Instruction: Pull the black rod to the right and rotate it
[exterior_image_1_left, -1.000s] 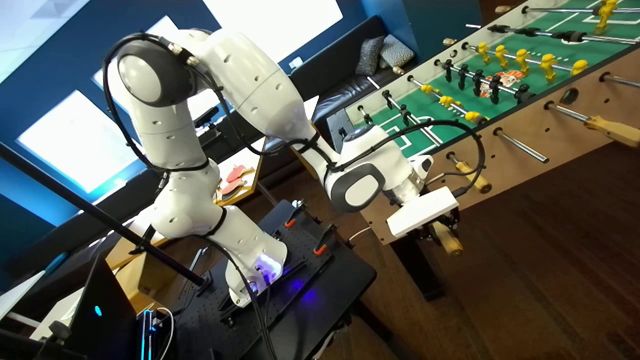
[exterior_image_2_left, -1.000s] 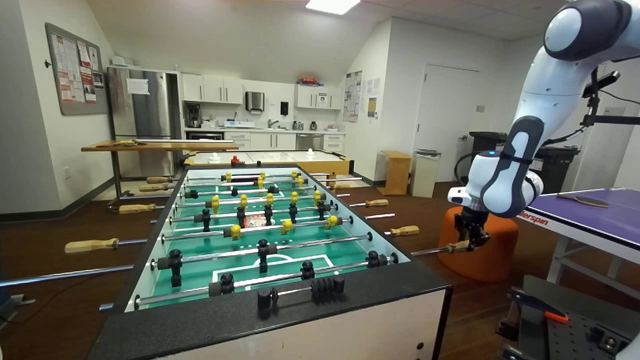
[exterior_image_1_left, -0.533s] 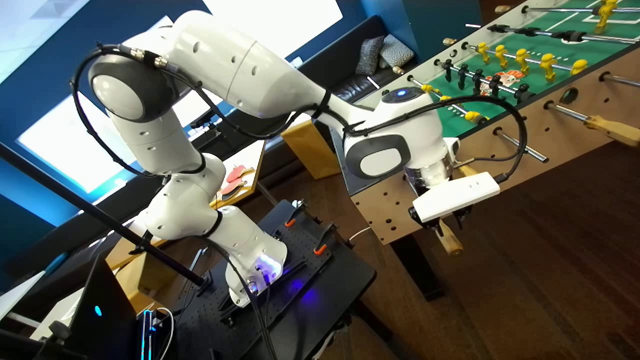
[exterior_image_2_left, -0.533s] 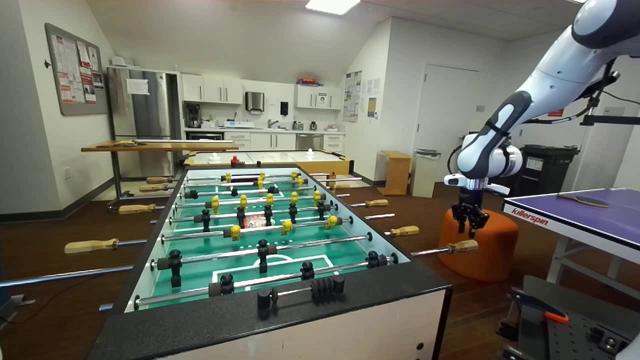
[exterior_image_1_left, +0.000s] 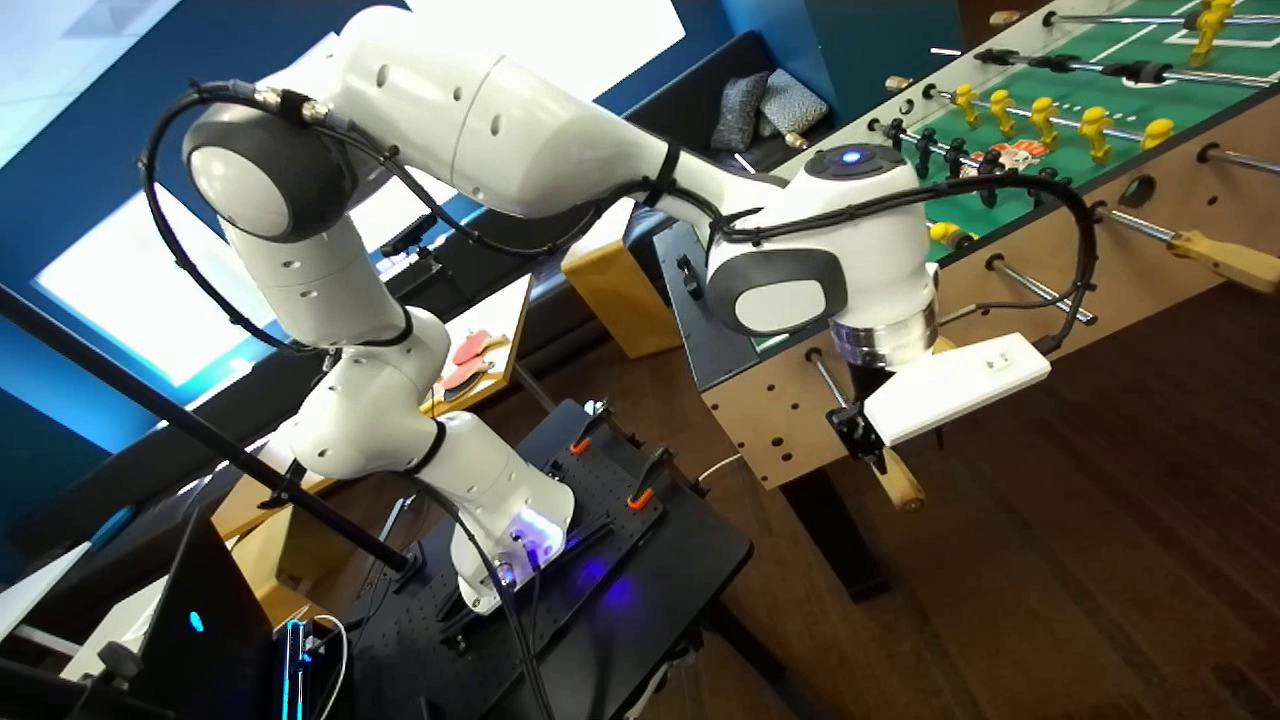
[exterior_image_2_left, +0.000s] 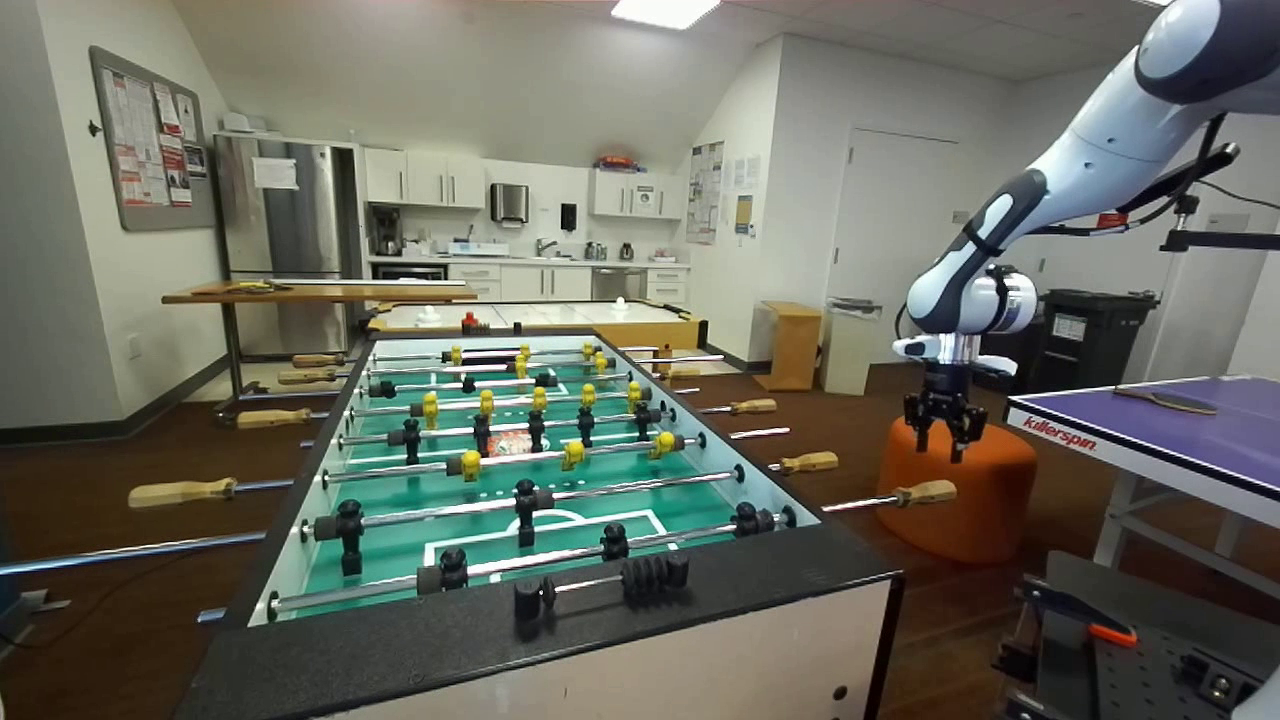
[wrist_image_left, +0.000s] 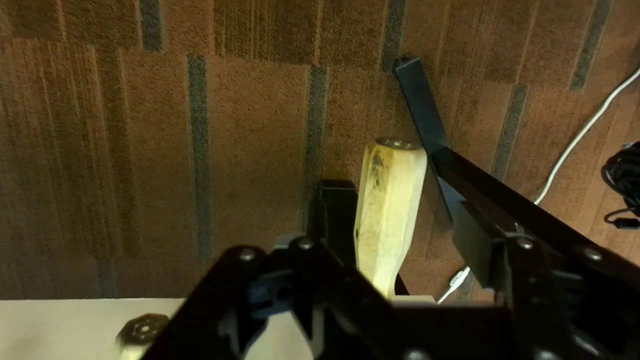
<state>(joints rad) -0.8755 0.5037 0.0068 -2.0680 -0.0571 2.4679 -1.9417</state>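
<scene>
The nearest foosball rod (exterior_image_2_left: 870, 502) carries black players (exterior_image_2_left: 615, 540) and ends in a wooden handle (exterior_image_2_left: 928, 492) sticking out of the table's side. The handle also shows in an exterior view (exterior_image_1_left: 903, 485), partly covered by the gripper. My gripper (exterior_image_2_left: 940, 452) is open and empty, pointing down a little above the handle, apart from it. In the wrist view, the handle (wrist_image_left: 390, 215) appears between the open fingers (wrist_image_left: 402, 220), closer to the left finger. The handle's inner end is hidden behind the gripper there.
The foosball table's black rim (exterior_image_2_left: 540, 640) lies beside the rod. A neighbouring wooden handle (exterior_image_2_left: 808, 462) and a bare rod end (exterior_image_1_left: 1045, 290) stick out further along. An orange stool (exterior_image_2_left: 960, 530) and a purple table (exterior_image_2_left: 1180, 440) stand near. The robot's black stand (exterior_image_1_left: 690, 560) is close.
A second ago the gripper was tilted down around the handle. It has since risen off, turned to point straight down, and lifted slightly more. The rod and handle look unmoved.
</scene>
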